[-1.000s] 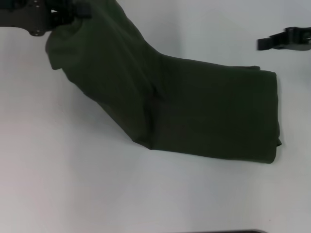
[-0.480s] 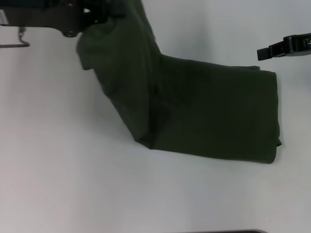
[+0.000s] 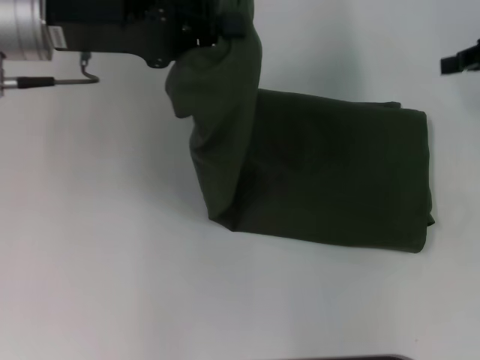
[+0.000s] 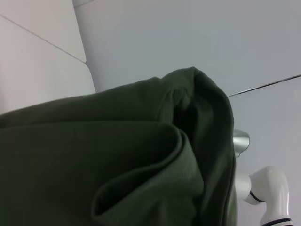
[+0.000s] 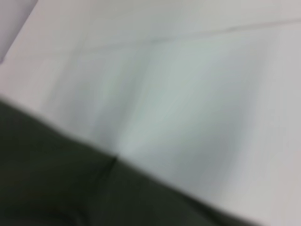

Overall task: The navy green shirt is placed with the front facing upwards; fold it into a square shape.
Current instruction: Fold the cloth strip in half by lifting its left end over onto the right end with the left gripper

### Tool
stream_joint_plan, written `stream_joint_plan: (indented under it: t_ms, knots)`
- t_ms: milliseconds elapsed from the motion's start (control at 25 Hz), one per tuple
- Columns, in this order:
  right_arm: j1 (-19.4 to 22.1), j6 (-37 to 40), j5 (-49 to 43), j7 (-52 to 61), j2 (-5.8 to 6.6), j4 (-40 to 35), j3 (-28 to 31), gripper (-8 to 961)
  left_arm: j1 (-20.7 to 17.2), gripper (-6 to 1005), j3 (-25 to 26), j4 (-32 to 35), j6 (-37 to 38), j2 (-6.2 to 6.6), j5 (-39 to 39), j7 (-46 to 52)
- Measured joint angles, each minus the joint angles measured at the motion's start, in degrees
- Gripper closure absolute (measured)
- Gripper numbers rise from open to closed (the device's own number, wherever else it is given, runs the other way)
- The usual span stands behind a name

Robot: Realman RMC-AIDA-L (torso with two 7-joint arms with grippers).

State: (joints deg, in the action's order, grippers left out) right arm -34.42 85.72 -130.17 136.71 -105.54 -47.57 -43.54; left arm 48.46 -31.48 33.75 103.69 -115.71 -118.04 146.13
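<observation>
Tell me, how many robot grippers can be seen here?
2. The left gripper, at the table's far middle, holds one end of the dark olive-green cotton shirt lifted above the white table. The right gripper sits at the far right edge, away from the shirt.

White tabletop (image 3: 112, 285), plain and matte. One item on it: the green shirt (image 3: 337, 180), folded, lying flat toward the right edge. Its left end is lifted off the surface, rising toward the far edge.
</observation>
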Motion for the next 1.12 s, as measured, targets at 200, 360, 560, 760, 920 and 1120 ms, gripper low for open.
stream_joint_plan:
  t_ms: [200, 360, 560, 760, 920, 1120]
  knots:
    - [0.02, -1.62, -0.10, 0.60, -0.06, -0.73, 2.28, 921, -0.13, 883, -0.87, -1.92, -2.35, -1.87, -0.07, -0.73]
    - [-0.74, -1.72, -0.13, 0.78, -0.22, -0.98, 2.46, 921, 0.24, 884, -2.33, -3.76, -4.62, -3.89, 0.09, -1.51]
    - [-1.42, -1.76, -0.16, 0.86, -0.43, -1.00, 2.50, 922, 1.31, 884, -3.58, -4.28, -6.12, -6.42, 0.09, -2.07]
    - [-1.53, -1.65, -0.15, 1.53, -0.44, -1.29, 2.62, 922, 2.78, 883, -5.34, -5.90, -9.71, -8.17, 0.09, -2.29]
    - [-1.49, -1.55, -0.05, 1.60, -0.44, -1.37, 2.73, 921, 3.72, 884, -5.51, -9.06, -13.03, -8.21, 0.09, -3.22]
    - [-1.65, -1.72, 0.00, 1.62, -0.49, -1.32, 2.76, 920, 4.29, 884, -5.48, -10.97, -15.95, -8.41, 0.12, -3.78]
